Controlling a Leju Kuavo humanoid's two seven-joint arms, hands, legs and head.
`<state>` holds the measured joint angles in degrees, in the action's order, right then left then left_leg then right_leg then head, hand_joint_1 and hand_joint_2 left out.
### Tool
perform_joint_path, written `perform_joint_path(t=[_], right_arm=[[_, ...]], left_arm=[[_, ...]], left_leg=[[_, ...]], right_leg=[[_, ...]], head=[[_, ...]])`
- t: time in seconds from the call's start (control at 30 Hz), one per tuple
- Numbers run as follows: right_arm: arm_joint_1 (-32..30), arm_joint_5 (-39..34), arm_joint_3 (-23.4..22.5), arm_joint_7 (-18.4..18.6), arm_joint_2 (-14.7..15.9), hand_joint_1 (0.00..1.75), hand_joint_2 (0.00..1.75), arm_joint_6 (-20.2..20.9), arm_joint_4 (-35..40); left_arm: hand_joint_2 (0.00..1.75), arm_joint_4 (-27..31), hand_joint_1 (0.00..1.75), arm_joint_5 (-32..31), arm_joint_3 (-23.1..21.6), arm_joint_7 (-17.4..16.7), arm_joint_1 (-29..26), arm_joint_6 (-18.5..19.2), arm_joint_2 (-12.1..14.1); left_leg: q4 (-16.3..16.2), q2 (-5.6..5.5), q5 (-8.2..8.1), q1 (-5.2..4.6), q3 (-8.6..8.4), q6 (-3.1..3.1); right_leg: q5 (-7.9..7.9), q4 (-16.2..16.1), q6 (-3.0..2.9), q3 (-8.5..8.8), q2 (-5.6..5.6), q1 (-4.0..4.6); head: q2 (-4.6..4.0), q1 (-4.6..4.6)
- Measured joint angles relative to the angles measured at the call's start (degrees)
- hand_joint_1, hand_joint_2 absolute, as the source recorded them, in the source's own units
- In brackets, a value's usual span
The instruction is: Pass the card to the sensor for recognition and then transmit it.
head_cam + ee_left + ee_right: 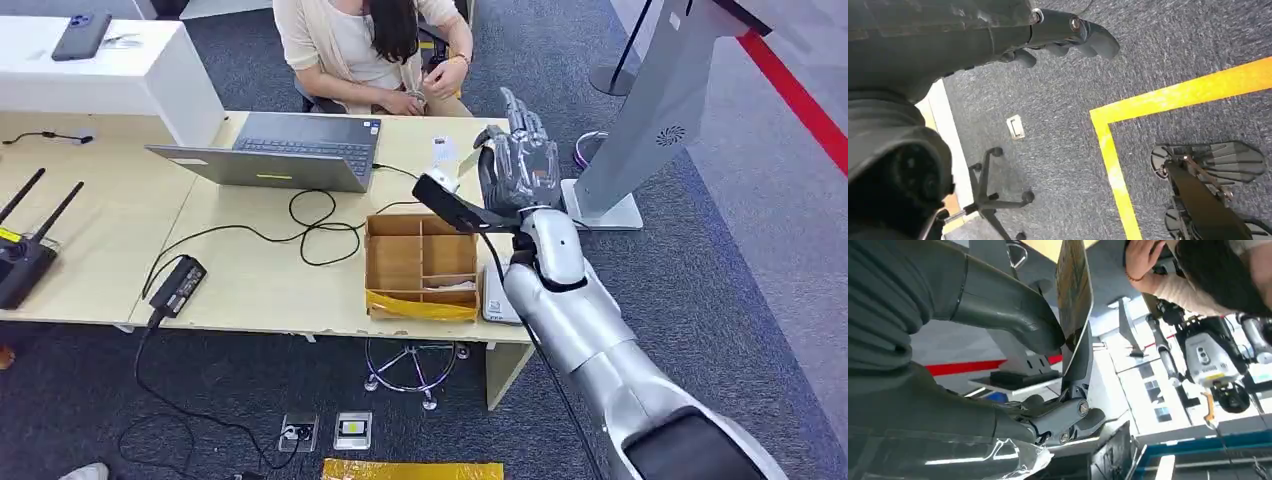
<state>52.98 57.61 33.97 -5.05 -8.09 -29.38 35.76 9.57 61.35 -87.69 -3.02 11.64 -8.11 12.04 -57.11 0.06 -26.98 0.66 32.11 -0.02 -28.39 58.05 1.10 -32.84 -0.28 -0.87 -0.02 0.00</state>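
My right hand (515, 160) is raised above the far right corner of the wooden table (250, 290), fingers pointing up. In the right wrist view its thumb (1013, 315) and a dark finger (1079, 365) pinch a thin card (1073, 290), which stands on edge. The grey slanted sensor stand (655, 100) on its white base (605, 210) rises just to the right of this hand, a little apart from it. My left hand (1068, 32) hangs over the carpet with nothing in it, fingers loosely apart.
A person (370, 50) sits behind the table, facing me, hands near the lap. On the table lie an open laptop (290, 150), a cardboard compartment box (420, 265), looped cables (320, 225), a power brick (178, 285) and a router (25, 260).
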Motion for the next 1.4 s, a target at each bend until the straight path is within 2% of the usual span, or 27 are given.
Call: perform_joint_path(t=[0.17,0.27,0.53,0.9,0.93,0.97,1.0,1.3,1.4], right_arm=[[2.2,-0.1,-0.1,-1.5,-0.5,1.75,1.75,0.4,-0.3],[5.8,0.0,-0.1,-1.3,-1.6,1.75,1.75,3.6,-3.8],[10.1,2.9,0.1,3.6,-2.6,1.75,1.75,10.4,-10.0],[11.7,4.1,0.1,4.4,-2.5,1.75,1.75,10.8,-14.0],[11.7,4.1,0.1,4.4,-2.5,1.69,1.75,10.8,-14.2],[11.7,4.1,0.1,4.4,-2.5,0.0,1.75,10.8,-14.4],[11.7,4.1,0.1,4.4,-2.5,0.0,0.0,10.8,-14.5],[11.7,4.6,0.2,3.5,-2.5,0.0,0.0,10.2,-16.1],[11.7,2.6,0.1,2.6,-2.5,0.0,0.0,10.4,-16.5]], left_arm=[[0.0,0.0,0.0,0.0,0.0,0.0,0.1,0.0,0.0],[0.0,0.0,0.0,-1.4,0.0,0.0,1.1,0.3,0.1],[0.0,0.0,0.0,-3.7,0.0,-0.1,2.4,1.0,0.2],[0.0,0.0,0.0,-4.6,0.0,-0.7,2.4,1.1,0.6],[0.0,0.0,0.0,-4.6,0.0,-0.7,2.4,1.1,0.6],[0.0,0.0,0.0,-4.6,0.0,-0.7,2.4,1.1,0.6],[0.0,0.0,0.0,-4.6,0.0,-0.7,2.4,1.1,0.7],[0.0,0.0,0.0,-4.4,0.0,-0.9,2.0,1.0,0.6],[0.0,0.0,0.0,-3.9,0.0,-0.9,1.6,0.8,0.6]], left_leg=[[0.0,0.0,0.0,0.0,0.03,0.0],[0.0,-0.03,0.01,0.0,0.03,0.0],[0.0,-0.07,0.04,0.0,0.04,-0.01],[0.0,-0.06,0.02,0.0,0.04,-0.02],[0.0,-0.06,0.02,0.0,0.04,-0.02],[0.0,-0.06,0.02,0.0,0.04,-0.02],[0.0,-0.07,0.03,0.0,0.04,-0.02],[0.0,-0.06,0.02,0.0,0.05,-0.01],[0.0,-0.06,0.02,0.0,0.05,-0.01]], right_leg=[[0.0,0.0,0.0,-0.02,-0.01,0.0],[0.0,0.0,0.0,-0.02,-0.05,0.0],[0.0,0.0,0.0,-0.01,-0.06,0.0],[0.0,0.0,0.0,-0.03,-0.03,0.0],[0.0,0.0,0.0,-0.03,-0.03,0.0],[0.0,0.0,0.0,-0.03,-0.04,0.0],[0.0,0.0,0.0,-0.02,-0.05,0.0],[0.0,0.0,0.0,-0.03,-0.04,0.0],[0.0,0.0,0.0,-0.03,-0.04,0.0]], head=[[0.0,0.02],[0.02,0.0],[0.0,0.0],[0.02,0.0],[0.02,0.0],[0.02,0.0],[0.0,0.0],[0.02,0.0],[0.02,0.0]])
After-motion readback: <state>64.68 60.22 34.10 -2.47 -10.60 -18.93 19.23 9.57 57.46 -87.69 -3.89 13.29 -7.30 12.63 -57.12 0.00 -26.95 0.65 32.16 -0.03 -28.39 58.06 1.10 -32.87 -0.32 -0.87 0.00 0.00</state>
